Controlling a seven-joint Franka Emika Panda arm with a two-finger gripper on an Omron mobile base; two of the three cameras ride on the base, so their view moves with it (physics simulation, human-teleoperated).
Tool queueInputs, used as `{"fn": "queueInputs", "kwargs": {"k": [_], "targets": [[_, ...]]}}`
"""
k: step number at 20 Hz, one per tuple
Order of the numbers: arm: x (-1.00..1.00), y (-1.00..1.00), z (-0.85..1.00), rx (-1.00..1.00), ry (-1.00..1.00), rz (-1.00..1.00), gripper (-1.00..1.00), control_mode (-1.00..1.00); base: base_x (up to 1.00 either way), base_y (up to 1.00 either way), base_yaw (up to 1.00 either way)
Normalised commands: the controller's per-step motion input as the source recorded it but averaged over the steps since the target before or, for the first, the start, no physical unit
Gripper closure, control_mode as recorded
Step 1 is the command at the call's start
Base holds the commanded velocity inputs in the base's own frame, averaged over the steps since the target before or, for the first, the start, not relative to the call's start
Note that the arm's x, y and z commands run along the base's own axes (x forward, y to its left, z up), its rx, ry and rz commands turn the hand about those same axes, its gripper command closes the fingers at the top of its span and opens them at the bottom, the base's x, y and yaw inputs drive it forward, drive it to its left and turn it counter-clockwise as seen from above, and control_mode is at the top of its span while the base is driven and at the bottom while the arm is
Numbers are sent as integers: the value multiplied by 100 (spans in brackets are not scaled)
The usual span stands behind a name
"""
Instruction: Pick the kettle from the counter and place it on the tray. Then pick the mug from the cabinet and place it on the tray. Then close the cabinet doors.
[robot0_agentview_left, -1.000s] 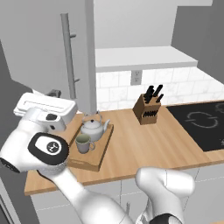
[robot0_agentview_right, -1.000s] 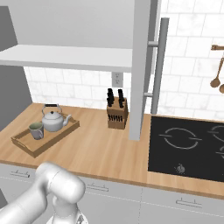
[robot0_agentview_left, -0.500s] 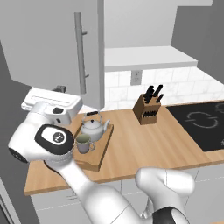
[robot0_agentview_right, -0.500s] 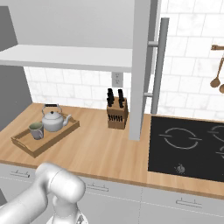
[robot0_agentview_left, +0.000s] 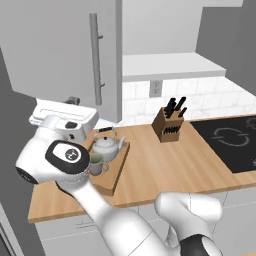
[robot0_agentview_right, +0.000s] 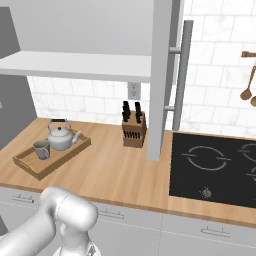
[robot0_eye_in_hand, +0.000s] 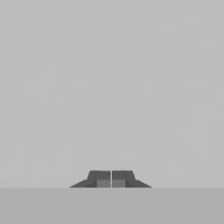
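Observation:
The silver kettle (robot0_agentview_left: 107, 145) (robot0_agentview_right: 61, 137) and the grey-green mug (robot0_agentview_left: 96, 164) (robot0_agentview_right: 41, 149) both stand on the light-wood tray (robot0_agentview_left: 114, 172) (robot0_agentview_right: 60, 159) at the left end of the wooden counter (robot0_agentview_left: 160, 165) (robot0_agentview_right: 115, 170). My gripper (robot0_agentview_left: 73, 100) (robot0_eye_in_hand: 111, 179) is shut with nothing in it, up against the flat grey face of the left cabinet door (robot0_agentview_left: 50, 45), near its lower edge. That door's bar handle (robot0_agentview_left: 95, 60) hangs just right of my hand. The right cabinet door (robot0_agentview_right: 161, 75) stands swung out, seen edge-on. The cabinet's white shelf floor (robot0_agentview_left: 170, 66) (robot0_agentview_right: 75, 65) is bare.
A wooden knife block (robot0_agentview_left: 170, 124) (robot0_agentview_right: 134, 129) stands at the back of the counter. A black cooktop (robot0_agentview_left: 231, 142) (robot0_agentview_right: 215, 165) lies to the right. Wooden utensils (robot0_agentview_right: 248, 87) hang on the tiled wall. White drawers (robot0_agentview_right: 150, 225) run below the counter.
The left cabinet door has swung rightward, and my hand has moved right along with it. The tray, kettle and mug have stayed put.

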Motion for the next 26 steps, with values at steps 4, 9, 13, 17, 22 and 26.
{"fn": "queueInputs", "kwargs": {"k": [4,9,13,17,22,26], "targets": [[23,-10,3,0,0,0,100,-100,0,0,0],[31,-7,0,0,1,0,100,-100,0,0,0],[37,-1,0,0,2,0,100,-100,0,0,0],[39,0,0,0,3,0,100,-100,0,0,0],[41,0,0,0,1,0,100,-100,0,0,0],[46,-6,2,0,0,0,100,-100,0,0,0]]}}
